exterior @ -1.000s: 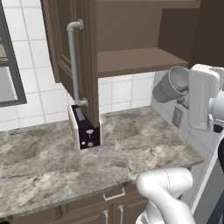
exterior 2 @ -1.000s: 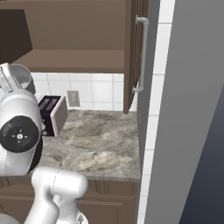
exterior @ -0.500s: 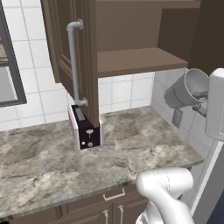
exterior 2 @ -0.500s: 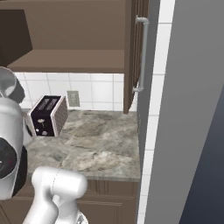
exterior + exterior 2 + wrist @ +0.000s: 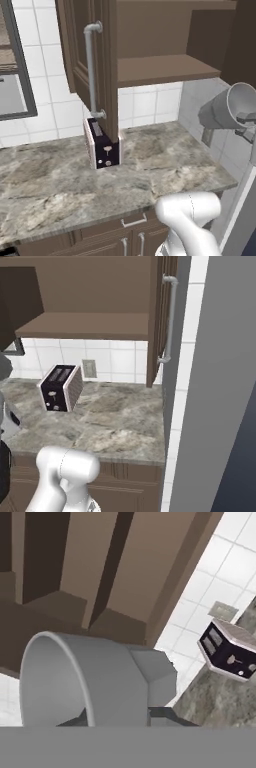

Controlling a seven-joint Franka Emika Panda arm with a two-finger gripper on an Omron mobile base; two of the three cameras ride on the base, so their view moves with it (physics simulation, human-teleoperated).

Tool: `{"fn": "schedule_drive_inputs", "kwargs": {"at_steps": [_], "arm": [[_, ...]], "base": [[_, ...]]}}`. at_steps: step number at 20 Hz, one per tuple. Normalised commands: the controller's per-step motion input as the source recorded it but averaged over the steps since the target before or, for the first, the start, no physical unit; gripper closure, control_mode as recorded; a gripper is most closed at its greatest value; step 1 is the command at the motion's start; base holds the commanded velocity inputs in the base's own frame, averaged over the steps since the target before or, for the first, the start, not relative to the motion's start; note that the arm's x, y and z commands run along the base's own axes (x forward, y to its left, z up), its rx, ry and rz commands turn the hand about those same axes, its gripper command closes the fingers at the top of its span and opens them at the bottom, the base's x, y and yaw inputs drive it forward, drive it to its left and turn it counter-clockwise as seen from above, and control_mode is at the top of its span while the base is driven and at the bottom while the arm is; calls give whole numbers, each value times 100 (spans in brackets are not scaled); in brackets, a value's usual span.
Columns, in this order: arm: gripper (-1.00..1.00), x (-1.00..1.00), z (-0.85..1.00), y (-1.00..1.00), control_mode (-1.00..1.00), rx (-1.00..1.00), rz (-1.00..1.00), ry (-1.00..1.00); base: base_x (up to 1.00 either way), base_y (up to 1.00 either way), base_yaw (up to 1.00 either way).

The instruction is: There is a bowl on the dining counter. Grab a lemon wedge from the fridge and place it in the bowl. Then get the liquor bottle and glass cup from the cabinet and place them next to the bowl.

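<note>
Glass cup [image 5: 231,111], right of frame, pinched in the gripper [image 5: 125,714], clear of the cabinet [image 5: 150,45]; placement beside bowl outstanding.

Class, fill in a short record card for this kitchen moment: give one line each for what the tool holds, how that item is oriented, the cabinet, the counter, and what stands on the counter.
tool: shut on the glass cup
glass cup: tipped on its side in the air, right of the cabinet
cabinet: door open, shelf bare in the part seen
counter: grey-brown veined marble
on counter: toaster, against the tiled wall, below the cabinet door
</note>
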Motion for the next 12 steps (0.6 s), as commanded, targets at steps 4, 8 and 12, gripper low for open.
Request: {"fn": "schedule_drive_inputs", "kwargs": {"at_steps": [4, 8, 12], "arm": [[100, 0, 0, 0, 100, 0, 0, 0], [100, 0, 0, 0, 100, 0, 0, 0], [100, 0, 0, 0, 100, 0, 0, 0]], "base": [[-3, 63, 49], [0, 67, 66], [0, 56, 69]]}}
